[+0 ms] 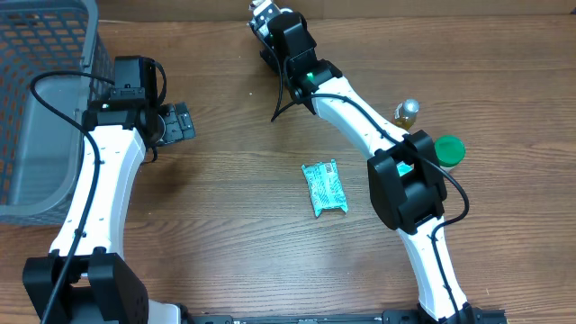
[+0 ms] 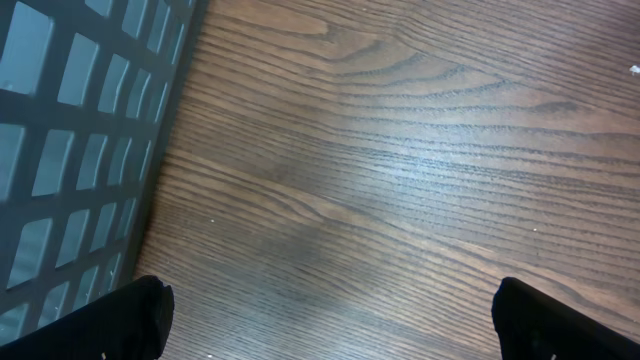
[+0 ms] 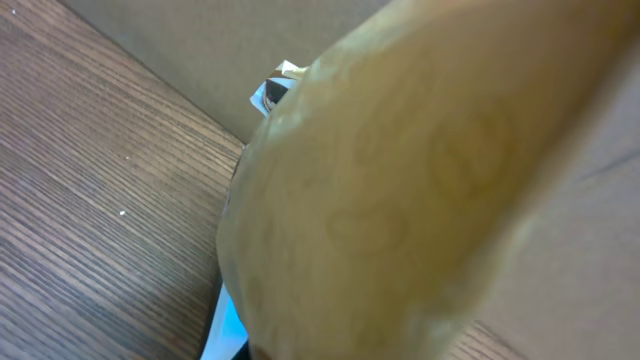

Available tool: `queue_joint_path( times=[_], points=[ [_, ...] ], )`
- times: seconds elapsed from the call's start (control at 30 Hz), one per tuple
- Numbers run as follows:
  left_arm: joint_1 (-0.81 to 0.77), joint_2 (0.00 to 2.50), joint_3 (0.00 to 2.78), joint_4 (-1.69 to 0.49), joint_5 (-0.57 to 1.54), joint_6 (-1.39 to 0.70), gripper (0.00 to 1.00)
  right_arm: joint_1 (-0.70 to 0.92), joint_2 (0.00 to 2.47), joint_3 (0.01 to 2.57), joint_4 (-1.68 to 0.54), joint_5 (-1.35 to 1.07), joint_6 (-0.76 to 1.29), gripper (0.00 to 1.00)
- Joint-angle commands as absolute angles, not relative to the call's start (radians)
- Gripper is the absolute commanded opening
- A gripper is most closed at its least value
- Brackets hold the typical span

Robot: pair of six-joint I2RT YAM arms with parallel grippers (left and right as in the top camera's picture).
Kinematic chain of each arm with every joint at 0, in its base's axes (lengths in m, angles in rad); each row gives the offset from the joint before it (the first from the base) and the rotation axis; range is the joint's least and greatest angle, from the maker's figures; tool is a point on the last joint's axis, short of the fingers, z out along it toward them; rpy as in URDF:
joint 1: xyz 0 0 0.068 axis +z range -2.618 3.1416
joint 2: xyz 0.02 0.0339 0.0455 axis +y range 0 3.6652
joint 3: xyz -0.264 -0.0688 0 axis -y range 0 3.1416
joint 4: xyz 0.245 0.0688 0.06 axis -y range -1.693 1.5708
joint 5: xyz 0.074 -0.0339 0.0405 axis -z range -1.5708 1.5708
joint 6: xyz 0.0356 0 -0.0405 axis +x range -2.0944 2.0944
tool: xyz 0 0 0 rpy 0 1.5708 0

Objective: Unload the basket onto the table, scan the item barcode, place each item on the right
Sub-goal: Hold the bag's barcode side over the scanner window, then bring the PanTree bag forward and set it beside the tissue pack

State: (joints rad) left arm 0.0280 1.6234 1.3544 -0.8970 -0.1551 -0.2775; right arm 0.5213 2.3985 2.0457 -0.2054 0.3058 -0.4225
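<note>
A green packet with a white barcode patch lies flat near the middle of the table, and no gripper touches it. My left gripper hovers beside the basket, open, and in the left wrist view its gripper has only bare wood between the black fingertips. My right gripper reaches to the far edge of the table. A blurred pale yellowish object fills the right wrist view and hides the fingers, so I cannot tell whether it is held. A scanner is not identifiable.
A grey mesh basket stands at the left edge, and its wall shows in the left wrist view. A small bottle with a silver cap and a green lid sit at the right, by the right arm's elbow.
</note>
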Motion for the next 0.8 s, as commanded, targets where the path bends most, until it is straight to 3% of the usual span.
queue_joint_path(
  times=[0.0,0.13,0.33,0.47,0.77],
  points=[
    [0.026,1.631,1.358,-0.896,-0.167,-0.269,1.0,0.508,2.296,2.062,-0.269,0.229,-0.268,0.04],
    [0.026,1.631,1.358,-0.896,-0.167,-0.269,0.99,0.508,2.228,2.062,-0.416,0.072,-0.177,0.04],
    [0.026,1.631,1.358,-0.896,-0.167,-0.269,0.99,0.506,2.177,2.062,-0.796,-0.289,0.03,0.04],
    [0.026,1.631,1.358,-0.896,-0.167,-0.269,1.0,0.506,2.179,2.061,-1.039,-0.469,0.056,0.04],
    [0.026,1.631,1.358,-0.896,-0.167,-0.269,1.0,0.523,2.179,2.034,-1.407,-0.502,0.018,0.04]
  ],
)
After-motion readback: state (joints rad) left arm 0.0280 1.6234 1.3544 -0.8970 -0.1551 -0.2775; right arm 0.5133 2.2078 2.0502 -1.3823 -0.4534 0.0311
